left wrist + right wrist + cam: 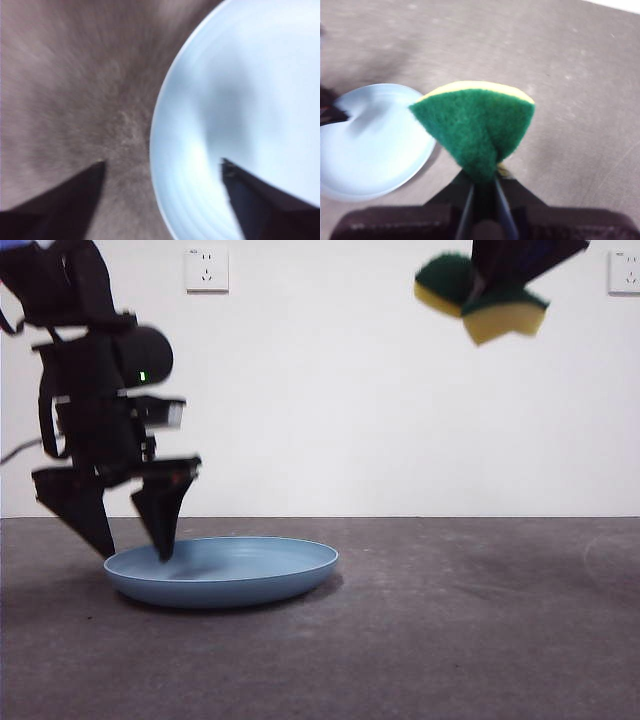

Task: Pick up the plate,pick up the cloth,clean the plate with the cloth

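Your bench [450, 640] is a dark grey, matte, faintly speckled surface, and behind it stands a plain white wall [330, 390] carrying two white socket plates [206, 269], one at about eleven o'clock in the front view and one at the one o'clock edge.

The wide, shallow, round light-blue plastic plate [225, 572] lies flat on the bench toward seven o'clock in that view. Your left pincer [135, 540] stands at the plate's nine o'clock rim, spread wide, one black jaw tip inside the dish and the other outside on the bench.

Your right pincer [482, 192] hangs high at one o'clock, well apart from the plate, pinching the small yellow foam sponge with a dark green scouring layer [476, 129], which folds under the squeeze.
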